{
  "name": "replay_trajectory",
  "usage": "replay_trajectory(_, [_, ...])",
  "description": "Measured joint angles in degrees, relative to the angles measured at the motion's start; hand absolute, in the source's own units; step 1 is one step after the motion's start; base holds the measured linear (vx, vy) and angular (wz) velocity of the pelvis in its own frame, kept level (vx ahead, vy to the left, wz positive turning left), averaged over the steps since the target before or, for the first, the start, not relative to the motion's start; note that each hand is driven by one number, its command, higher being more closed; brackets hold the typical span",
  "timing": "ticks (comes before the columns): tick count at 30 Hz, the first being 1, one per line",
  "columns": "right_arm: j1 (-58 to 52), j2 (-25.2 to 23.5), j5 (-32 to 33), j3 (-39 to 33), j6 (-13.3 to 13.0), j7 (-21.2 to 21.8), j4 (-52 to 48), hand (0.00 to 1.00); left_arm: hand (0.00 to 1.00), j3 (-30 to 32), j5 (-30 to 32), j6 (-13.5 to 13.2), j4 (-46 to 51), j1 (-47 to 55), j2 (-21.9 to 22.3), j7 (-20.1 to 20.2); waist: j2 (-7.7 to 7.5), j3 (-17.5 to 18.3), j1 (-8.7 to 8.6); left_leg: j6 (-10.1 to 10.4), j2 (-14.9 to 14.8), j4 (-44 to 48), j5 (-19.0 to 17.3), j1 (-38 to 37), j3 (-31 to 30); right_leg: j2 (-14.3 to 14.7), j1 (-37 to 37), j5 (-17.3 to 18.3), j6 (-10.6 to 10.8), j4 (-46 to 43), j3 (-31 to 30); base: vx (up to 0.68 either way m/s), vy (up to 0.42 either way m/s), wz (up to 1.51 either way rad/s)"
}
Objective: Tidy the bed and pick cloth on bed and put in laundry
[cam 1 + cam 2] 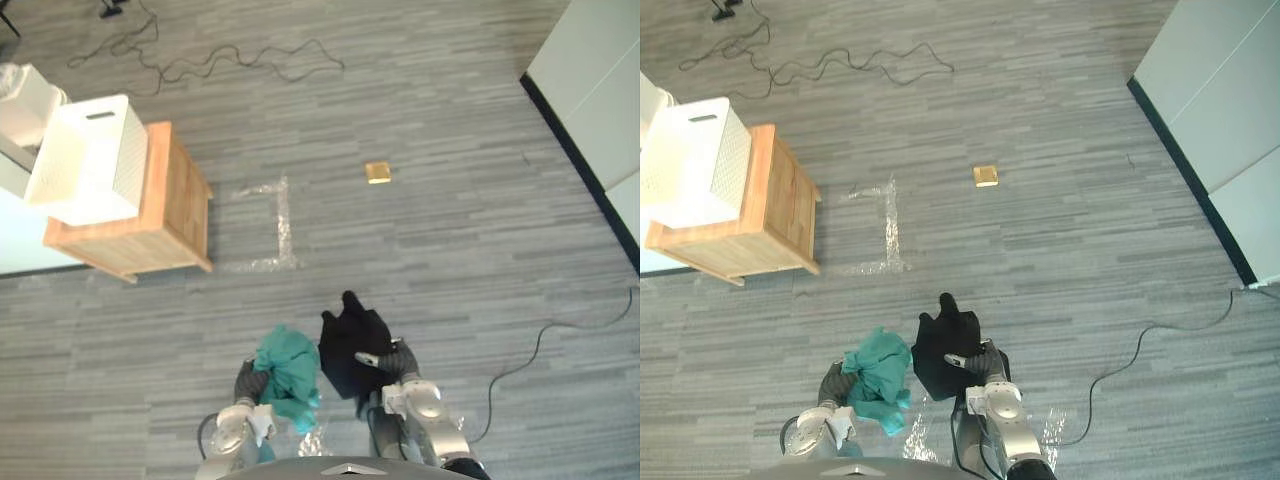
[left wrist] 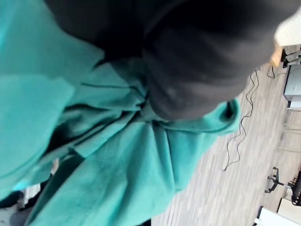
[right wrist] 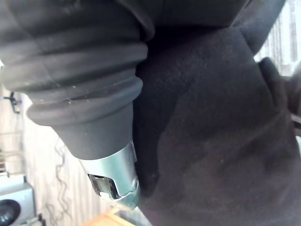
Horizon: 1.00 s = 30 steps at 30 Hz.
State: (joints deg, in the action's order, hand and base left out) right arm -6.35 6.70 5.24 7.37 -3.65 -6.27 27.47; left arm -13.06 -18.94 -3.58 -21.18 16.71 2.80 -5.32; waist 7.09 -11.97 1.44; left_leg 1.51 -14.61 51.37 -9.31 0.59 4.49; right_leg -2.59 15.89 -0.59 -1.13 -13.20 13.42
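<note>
Right hand (image 1: 392,362) clamps black cloth (image 1: 348,340) | left hand (image 1: 248,382) under teal cloth (image 1: 288,365), grip unclear

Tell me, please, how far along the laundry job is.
Done: both cloths are picked up. In hand: teal cloth at the left robot hand, black cloth gripped by the right robot hand. Remaining: dropping them into the white basket on the wooden cabinet.
</note>
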Motion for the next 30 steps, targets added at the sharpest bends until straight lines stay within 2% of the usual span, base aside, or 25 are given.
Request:
replay_trajectory(2, [-0.9, 0.1, 0.1, 1.7, 0.0, 0.0, 0.1, 1.0, 1.0, 0.0, 0.0, 0.0, 0.1, 0.5, 0.0, 0.1, 0.6, -0.1, 0.55, 1.9, 1.8, 7.0, -1.9, 2.8, 0.4, 2.6, -4.2, 0.9, -0.9, 2.2, -1.0, 0.26, -0.145, -0.56])
replay_trajectory(4, [-1.3, 0.2, 0.1, 3.8, 0.1, 0.1, 0.4, 1.0, 1.0, -0.1, -1.2, 0.0, 0.5, 1.2, 0.0, 0.8, 0.63, -0.5, 1.75, 1.6, 2.7, 4.9, -2.4, 6.5, 4.6, 5.0, -9.0, 1.9, -1.2, 4.7, -3.3, 0.26, -0.123, -0.57])
replay_trajectory(6, [-1.1, 0.2, 0.1, 4.0, 0.1, 0.0, 0.5, 1.0, 1.0, -0.2, -1.3, 0.0, 0.5, 1.2, 0.0, 0.7, 0.45, -1.3, 2.32, 0.9, 4.3, 1.6, -4.6, 11.4, 5.3, 5.1, -11.0, 2.1, -1.3, 6.1, -4.9, 0.22, -0.005, -0.48])
replay_trajectory(7, [-0.9, 0.2, 0.0, 3.9, 0.2, -0.1, 0.5, 1.0, 1.0, 0.0, -1.3, 0.0, 0.6, 1.3, 0.0, 0.7, -0.26, -2.2, 2.39, 1.0, 6.1, -3.5, -6.4, 13.9, 5.1, 3.9, -12.8, 2.1, -1.2, 7.8, -5.1, 0.24, 0.058, -0.34])
replay_trajectory(8, [-0.8, 0.2, -0.1, 3.9, 0.2, -0.1, 0.5, 1.0, 1.0, 0.0, -1.4, 0.0, 0.8, 1.4, 0.0, 0.7, -0.8, -2.5, 2.43, 1.4, 7.2, -8.2, -6.6, 14.6, 5.2, 3.0, -13.5, 2.2, -1.0, 8.7, -4.8, 0.21, 0.098, -0.3])
replay_trajectory(9, [-1.6, 0.3, -0.3, 4.0, 0.1, 0.0, 0.5, 1.0, 1.0, -0.1, -1.7, 0.0, 2.1, 1.9, 0.0, 0.7, -1.37, -2.7, 2.64, 2.2, 8.1, -19.9, -5.8, 14.6, 6.1, 1.9, -15.3, 2.5, -0.6, 11.2, -4.1, 0.24, 0.125, -0.28])
replay_trajectory(10, [-2.4, 0.5, -0.6, 3.9, 0.2, -0.1, 0.6, 1.0, 1.0, -0.3, -1.8, -0.1, 2.5, 2.6, 0.0, 0.7, -0.71, -2.5, 3.03, 0.7, 6.7, -28.9, -2.3, 14.3, 9.3, 2.7, -18.3, 2.6, 0.8, 13.7, -3.2, 0.28, 0.111, -0.31])
replay_trajectory(11, [-2.7, 0.6, -0.7, 3.9, 0.2, -0.1, 0.7, 1.0, 1.0, -0.2, -1.7, 0.1, 2.3, 2.9, 0.0, 0.7, -0.82, -2.4, 3.53, -0.2, 6.6, -29.7, -0.9, 13.1, 11.1, 2.4, -19.2, 2.5, 1.8, 14.3, -3.5, 0.37, 0.163, -0.05])
replay_trajectory(12, [-3.2, 0.7, -1.1, 3.2, 0.4, 0.0, 0.8, 1.0, 1.0, 0.9, -1.5, 0.2, 2.3, 3.0, -1.0, 0.6, -3.22, -2.3, 3.01, -0.8, 7.1, -28.9, -2.0, 12.6, 14.5, -0.3, -19.6, 2.1, 4.2, 14.0, -2.9, 0.39, 0.196, 0.39])
replay_trajectory(13, [-3.8, 2.0, -1.2, 1.4, 0.4, -0.1, 0.5, 1.0, 1.0, 1.6, -1.1, 0.6, 2.5, 2.2, -0.9, 0.6, -3.14, -1.8, 2.36, -1.9, 6.3, -27.5, -2.9, 12.5, 17.1, -1.4, -19.8, 4.1, 5.8, 12.1, -1.6, 0.38, 0.228, 0.63])
replay_trajectory(14, [-4.2, 2.3, -1.0, 0.6, 0.5, 0.4, 0.4, 1.0, 1.0, 2.0, -0.8, 0.7, 2.5, 1.8, -1.0, 0.7, -3.71, -1.9, 2.35, -2.7, 7.1, -27.6, -3.4, 12.1, 17.3, -2.3, -19.9, 5.7, 6.7, 10.5, -1.3, 0.36, 0.188, 0.79])
replay_trajectory(15, [-5.1, 3.4, -1.1, -0.2, 0.3, 1.0, -0.3, 1.0, 1.0, 2.4, 0.0, 0.6, 2.7, 1.9, -1.0, 0.7, -5.07, -1.8, 2.15, -4.6, 9.6, -28.7, -4.2, 10.5, 16.3, -4.6, -18.6, 8.3, 9.7, 2.9, -1.5, 0.33, 0.128, 0.6])
replay_trajectory(16, [-5.7, 3.4, -1.2, -0.9, 0.4, 1.1, -1.1, 1.0, 1.0, 2.4, 0.3, 0.7, 2.6, 1.9, -1.2, 0.6, -5.19, -1.8, 2.1, -5.4, 10.1, -28.5, -4.8, 9.8, 15.8, -5.6, -16.9, 9.6, 10.7, -2.9, -1.8, 0.44, 0.169, 0.63])
replay_trajectory(17, [-6.8, 2.4, -2.4, -0.8, 0.2, 0.8, -3.0, 1.0, 1.0, 2.3, 1.9, 0.7, 2.7, 2.3, -2.1, 0.5, -5.6, -1.5, 2.12, -5.6, 10.9, -28.8, -6.0, 7.7, 15.1, -7.1, -13.0, 9.8, 12.0, -15.0, -3.6, 0.47, 0.156, 0.47])
replay_trajectory(18, [-7.1, 0.5, -3.3, 0.6, 0.1, 1.1, -4.0, 1.0, 1.0, 2.3, 3.0, 0.7, 3.3, 2.9, -3.6, 0.2, -6.96, -0.8, 2.05, -5.9, 12.3, -30.1, -6.8, 4.6, 13.7, -8.4, -8.4, 6.7, 14.8, -27.6, -7.0, 0.57, 0.127, 0.66])
replay_trajectory(19, [-7.0, -1.4, -3.3, 1.2, 0.1, 1.4, -4.1, 1.0, 1.0, 2.1, 3.5, 1.0, 4.3, 3.4, -4.9, 0.0, -7.39, -0.6, 1.22, -6.5, 13.3, -31.2, -7.2, 2.4, 11.7, -9.3, -5.8, 5.2, 15.4, -35.8, -7.6, 0.59, 0.029, 1.01])
replay_trajectory(20, [-7.0, -3.7, -3.3, 2.2, 0.1, 2.3, -4.1, 1.0, 1.0, 2.1, 3.5, 1.0, 5.7, 3.9, -5.9, -0.5, -7.64, -0.4, 0.72, -6.8, 14.2, -33.1, -7.4, -0.5, 8.7, -9.5, -3.7, 6.4, 14.2, -43.7, -7.4, 0.51, -0.028, 1.19])
replay_trajectory(21, [-6.9, -4.5, -3.3, 2.7, 0.1, 2.4, -4.2, 1.0, 1.0, 2.1, 3.5, 1.0, 6.3, 3.7, -6.2, -0.7, -7.67, -0.4, 0.3, -6.8, 14.7, -34.3, -7.4, -1.9, 6.7, -9.5, -3.2, 7.3, 13.3, -45.8, -6.3, 0.41, -0.051, 1.37])
replay_trajectory(22, [-6.8, -5.1, -3.3, 3.2, 0.0, 2.5, -4.8, 1.0, 1.0, 2.1, 3.5, 0.9, 7.1, 3.3, -6.2, -0.8, -7.6, -0.4, 0.12, -6.7, 15.0, -35.8, -7.2, -3.9, 3.9, -9.4, -2.5, 8.6, 11.1, -46.5, -4.8, 0.52, -0.124, 1.64])
replay_trajectory(23, [-6.9, -5.3, -3.3, 3.2, -0.1, 2.6, -6.6, 1.0, 1.0, 2.0, 3.5, 0.4, 7.2, 2.3, -6.0, -0.9, -7.28, -0.4, 0.05, -6.7, 15.3, -37.7, -7.2, -6.4, -0.7, -8.9, -0.6, 11.7, 8.7, -44.5, -2.9, 0.52, -0.152, 1.61])
replay_trajectory(26, [-5.6, -4.8, -3.1, 2.8, -0.2, 2.5, -8.3, 1.0, 1.0, 2.0, 3.5, 0.4, 7.0, 1.3, -5.9, -1.5, -6.17, -0.4, -0.59, -6.0, 14.4, -39.1, -7.5, -8.8, -7.5, -6.3, 3.8, 15.0, 6.3, -34.1, -2.3, 0.57, -0.265, 1.38])
replay_trajectory(27, [-4.9, -3.9, -2.8, 2.6, -0.6, 2.5, -9.4, 1.0, 1.0, 2.0, 3.5, 0.4, 7.0, 0.9, -5.5, -1.8, -4.52, -0.6, -0.81, -3.5, 12.5, -39.6, -8.8, -10.0, -10.1, -3.9, 5.8, 14.3, 5.7, -24.9, -4.2, 0.58, -0.363, 1.34])
replay_trajectory(28, [-4.6, -3.5, -2.8, 2.1, -0.9, 2.3, -9.7, 1.0, 1.0, 2.2, 3.5, 0.4, 6.9, 0.4, -5.2, -1.8, -3.59, -0.6, -1.11, -1.1, 10.9, -39.6, -10.1, -10.9, -11.6, -2.6, 7.0, 10.0, 5.7, -12.8, -7.5, 0.49, -0.335, 1.36])
replay_trajectory(29, [-4.6, -3.7, -2.8, 1.7, -0.9, 2.3, -10.0, 1.0, 1.0, 2.4, 3.5, 0.4, 6.8, 0.1, -5.0, -1.8, -3.5, -0.6, -1.15, -0.2, 10.4, -39.5, -10.6, -11.4, -12.1, -2.8, 7.1, 6.7, 5.8, -6.5, -9.6, 0.53, -0.425, 1.35])
replay_trajectory(30, [-5.3, -4.0, -2.8, 1.5, -1.0, 2.1, -10.9, 1.0, 1.0, 3.2, 3.6, 0.4, 6.8, 0.0, -4.9, -1.8, -4.7, -0.1, -1.12, 2.3, 9.7, -39.6, -12.1, -13.1, -12.5, -3.9, 6.7, 0.2, 6.7, 3.8, -14.0, 0.57, -0.533, 1.34])
